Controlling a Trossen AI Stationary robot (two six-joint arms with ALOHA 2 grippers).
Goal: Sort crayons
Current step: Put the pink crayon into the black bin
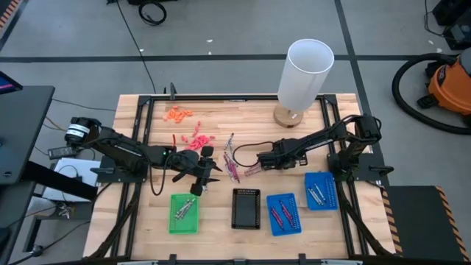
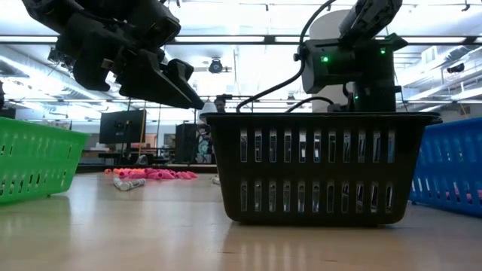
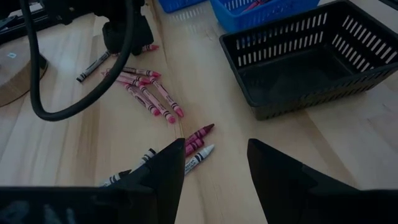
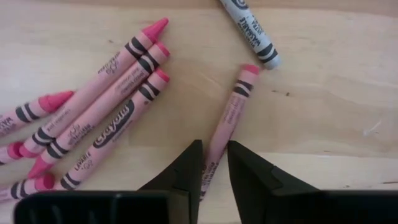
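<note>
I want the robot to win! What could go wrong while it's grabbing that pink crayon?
1. The right gripper is closing near the middle of the pink crayon, but it might slip or swing out when lifted.
2. Several other pink crayons lie close beside it and could get bumped.
3. The left gripper hovers open nearby, so the arms might crowd each other.

White cylinder [image 1: 305,76] on the table, orange vacuum [image 1: 450,85] beyond it.
</note>
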